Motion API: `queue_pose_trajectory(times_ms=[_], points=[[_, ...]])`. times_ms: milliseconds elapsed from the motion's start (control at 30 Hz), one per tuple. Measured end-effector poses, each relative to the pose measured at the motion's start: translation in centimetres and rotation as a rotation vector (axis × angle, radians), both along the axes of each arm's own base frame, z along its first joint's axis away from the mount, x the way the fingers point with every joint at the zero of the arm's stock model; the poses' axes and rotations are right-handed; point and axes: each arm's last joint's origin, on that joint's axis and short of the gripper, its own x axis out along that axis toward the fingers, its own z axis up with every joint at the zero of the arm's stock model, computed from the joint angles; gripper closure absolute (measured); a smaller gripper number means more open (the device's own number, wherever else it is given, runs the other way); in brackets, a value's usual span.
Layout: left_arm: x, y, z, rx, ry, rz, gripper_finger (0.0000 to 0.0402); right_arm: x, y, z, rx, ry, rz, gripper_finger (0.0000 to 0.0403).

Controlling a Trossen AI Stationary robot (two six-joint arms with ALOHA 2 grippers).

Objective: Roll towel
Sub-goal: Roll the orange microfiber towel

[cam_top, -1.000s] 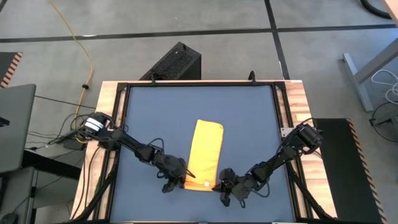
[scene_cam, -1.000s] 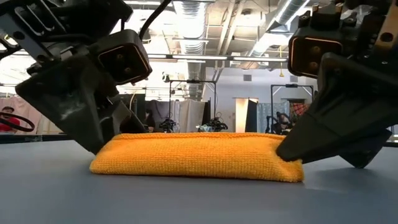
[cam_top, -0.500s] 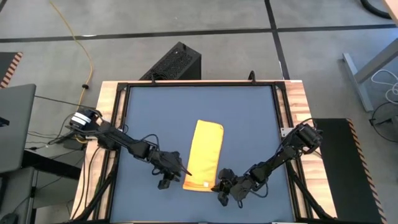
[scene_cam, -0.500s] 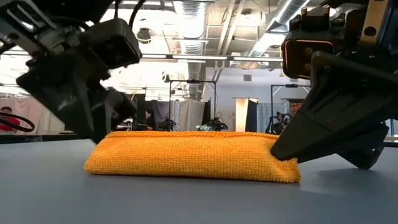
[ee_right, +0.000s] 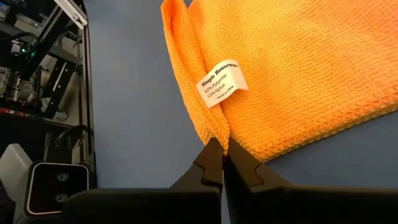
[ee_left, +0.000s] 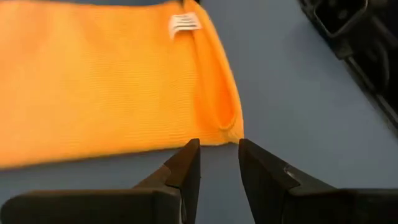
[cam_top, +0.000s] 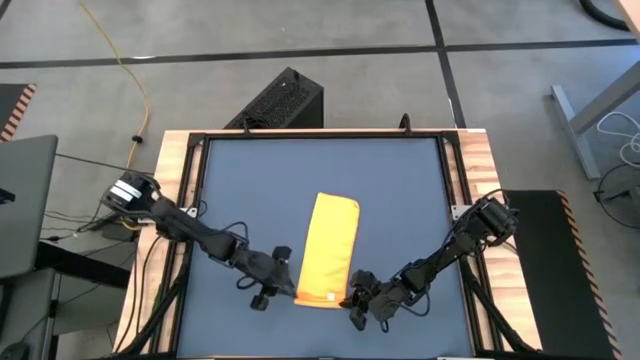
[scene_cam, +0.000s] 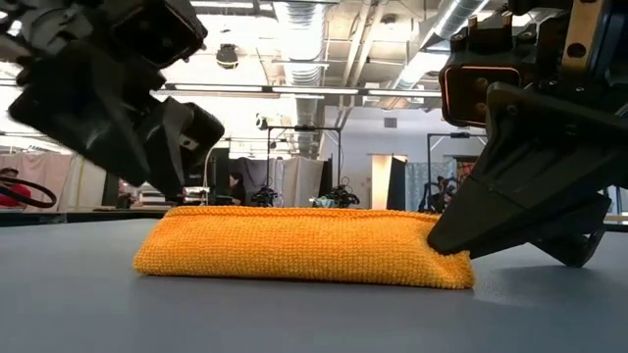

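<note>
Towel: your towel (cam_top: 330, 248) lies folded in a long strip on the counter (cam_top: 250, 180), its near end between your two claws.
Left claw: your left claw (cam_top: 283, 290) sits just beside the towel's near-left corner, tips apart and off the cloth; in its wrist view that corner lies directly ahead of the claw (ee_left: 217, 163).
Right claw: your right claw (cam_top: 352, 300) is at the towel's near-right corner, tips together and touching the cloth's edge.
Tag: the tag (ee_right: 222, 83) lies on the towel just ahead of your right claw (ee_right: 222, 163).
Low view: the towel (scene_cam: 304, 245) lies flat on the counter between both claws.
</note>
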Motion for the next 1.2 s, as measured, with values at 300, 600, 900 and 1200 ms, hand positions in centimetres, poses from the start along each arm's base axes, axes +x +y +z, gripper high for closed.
queue_pose_trajectory(times_ms=[300, 600, 900, 1200], points=[[0.1, -3.0, 0.9, 0.09, -0.288, -0.181, 0.0292, 0.0, 0.0, 0.0, 0.011, 0.002, -0.01, 0.0383], [-0.2, -3.5, 0.8, 0.155, -0.314, -0.225, 0.0292, 0.5, -0.6, 0.1, 0.028, 0.006, -0.034, 0.0383], [0.8, -4.0, -2.0, 0.152, -0.25, -0.212, 0.0292, 0.5, -0.6, 0.1, 0.044, 0.004, -0.046, 0.0383], [1.3, -3.4, -2.1, 0.157, -0.224, -0.195, 0.0292, 0.6, -0.5, 0.2, 0.054, 0.0, -0.05, 0.0383]])
